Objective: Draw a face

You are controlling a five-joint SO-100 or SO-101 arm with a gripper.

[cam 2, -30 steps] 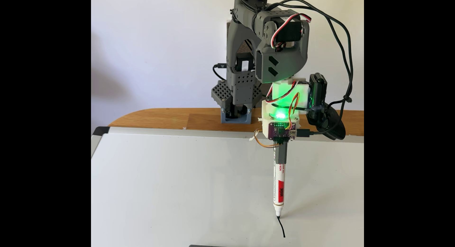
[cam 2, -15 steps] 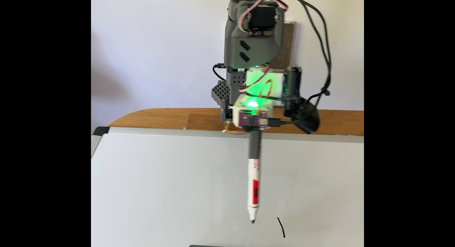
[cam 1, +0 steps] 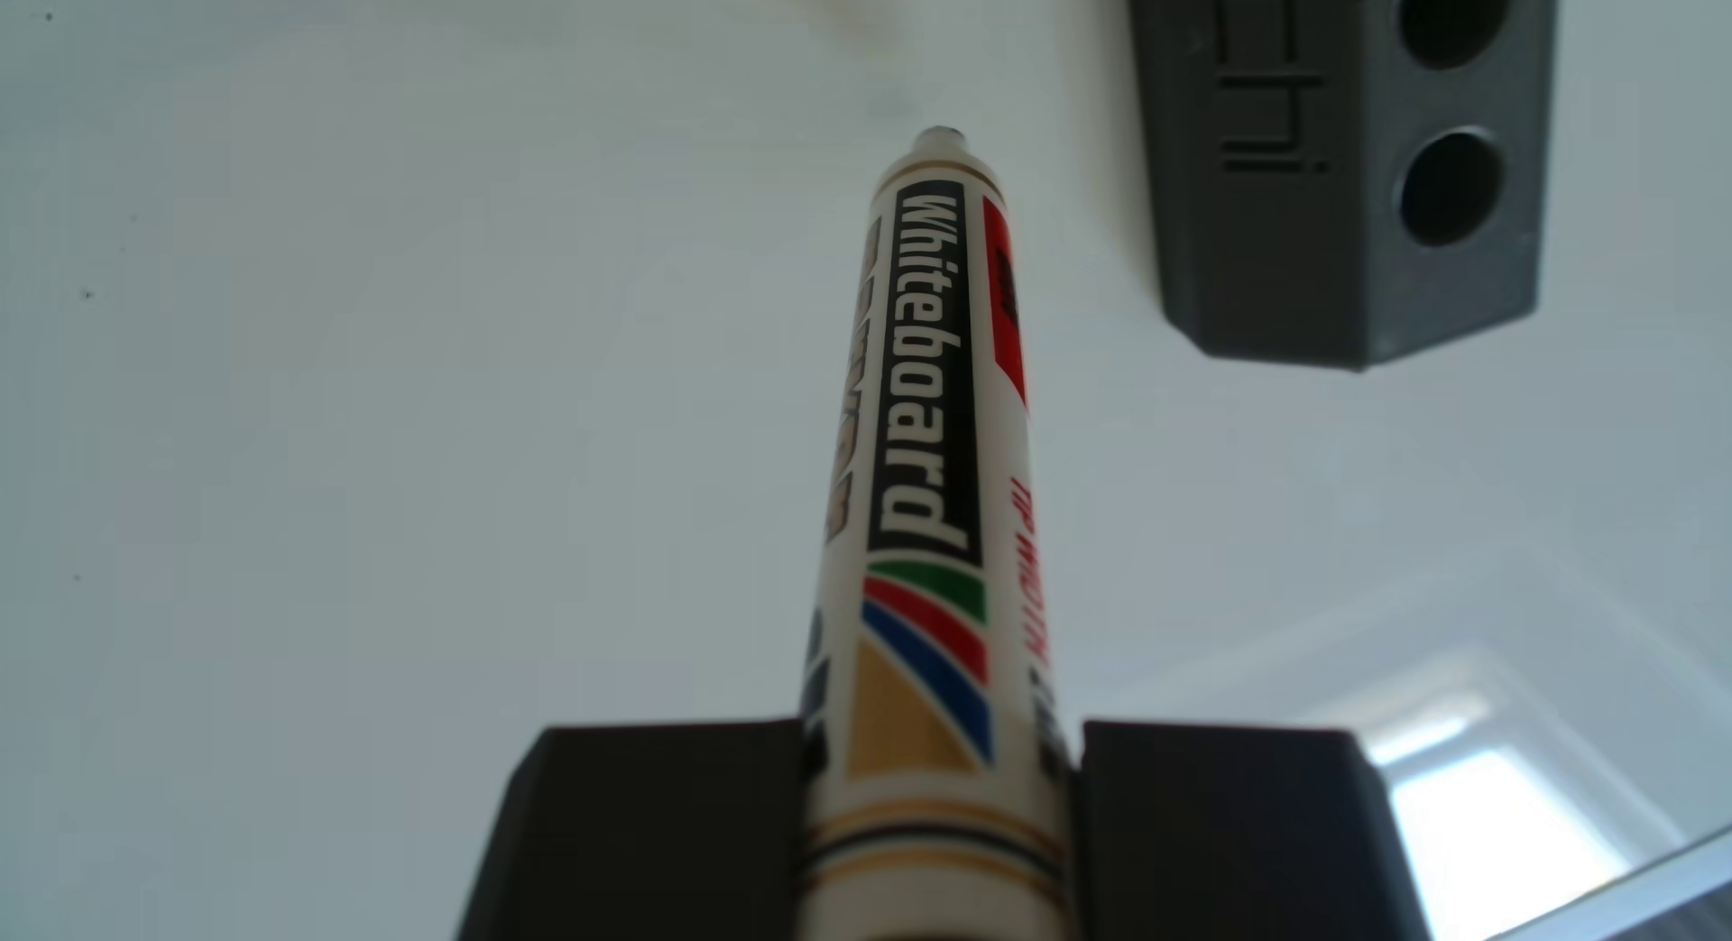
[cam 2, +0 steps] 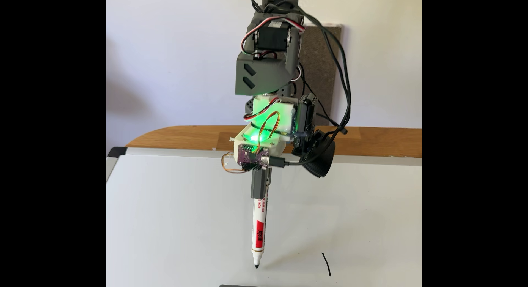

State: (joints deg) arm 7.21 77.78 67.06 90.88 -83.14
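Note:
A white whiteboard marker (cam 2: 259,232) with a red label points down at the whiteboard (cam 2: 177,218). My gripper (cam 2: 259,187), a grey clamp under a white mount lit by a green light, is shut on the marker's upper barrel. The black tip (cam 2: 256,266) is at the board surface, left of a short curved black stroke (cam 2: 327,264); whether it touches I cannot tell. In the other view the marker (cam 1: 928,388) runs up the middle between two dark gripper (cam 1: 937,763) blocks toward the board.
A dark grey block (cam 1: 1340,154) with two round holes lies on the board near the tip, and its edge shows at the bottom (cam 2: 243,285) of the fixed view. The arm base stands on a wooden table (cam 2: 185,138) behind the board. Cables (cam 2: 345,84) hang to the right of the arm in the fixed view.
The marker left the top end of the black stroke and swung left in the fixed view. Its tip now sits well to the left of the stroke, which is unchanged.

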